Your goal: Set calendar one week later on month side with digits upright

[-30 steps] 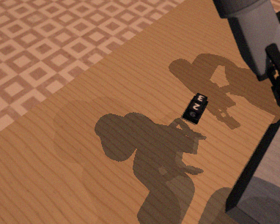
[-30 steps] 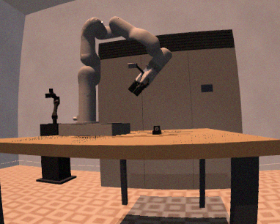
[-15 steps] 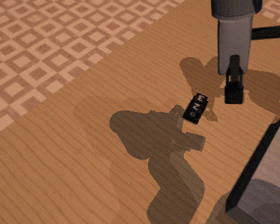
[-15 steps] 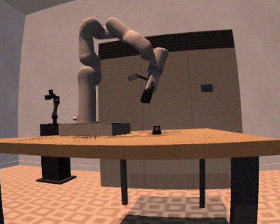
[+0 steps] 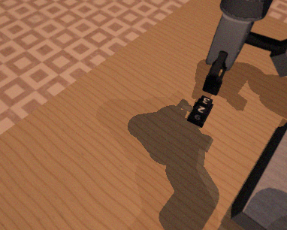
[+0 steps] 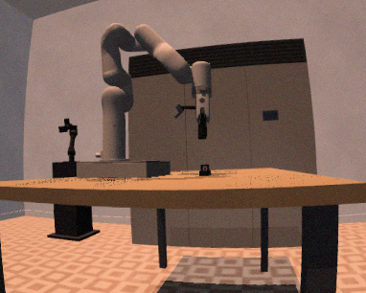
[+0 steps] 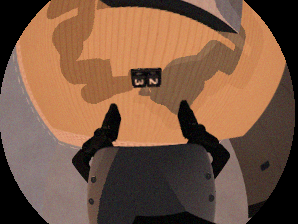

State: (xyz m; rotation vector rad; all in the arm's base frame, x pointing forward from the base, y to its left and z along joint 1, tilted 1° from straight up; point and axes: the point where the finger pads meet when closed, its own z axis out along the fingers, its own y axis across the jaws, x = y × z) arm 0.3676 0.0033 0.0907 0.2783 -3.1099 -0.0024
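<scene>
Overhead, the fingers (image 5: 212,86) (image 6: 202,137) are hanging near a small black calendar (image 5: 200,112) (image 6: 205,170) (image 7: 146,77), which is standing on the wooden desk (image 5: 84,158) (image 6: 179,194) (image 7: 120,25), apart from them. Pale characters are showing on it: a 3, a 2 and a fainter mark, perhaps a 6; the 3 and 2 appear to be lying on upward faces, leaving today's date uncertain.

In the exterior view, the fingers are pointing straight down above the calendar, touching nothing, while a pale, rounded digit, probably a 0, is facing out from its dark end. No month name or brand is coming through legibly.

From the wrist, the fingers are spreading wide, released, with nothing between them, as the 3 and 2 are sitting side by side, turned over to this camera. The cubes are looking light, stiff and fairly sturdy, though smooth faces may be inviting slips; opposite side faces of one cube are probably offering the best hold, with close-set neighbors and the tray likely crowding the grip.
</scene>
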